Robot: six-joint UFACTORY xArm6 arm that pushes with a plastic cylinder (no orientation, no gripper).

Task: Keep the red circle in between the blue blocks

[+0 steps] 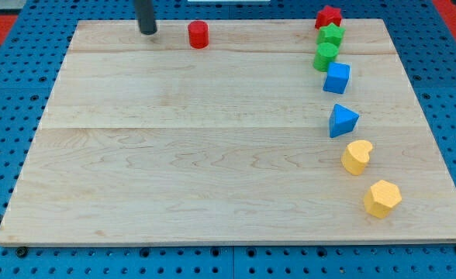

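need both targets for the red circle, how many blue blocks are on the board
2, both near the view's right edge: a blue cube just below the green blocks, and a blue triangle below it, above the yellow blocks. None looks hidden.

My tip (147, 32) near surface (212, 194) top edge, just left of red circle (198, 35) (not touching). Column along right edge, top corner downward: red star (329, 16), green star (331, 34), green cylinder (326, 56), blue cube (337, 77), blue triangle (342, 121), yellow heart (357, 156), yellow hexagon (382, 198).
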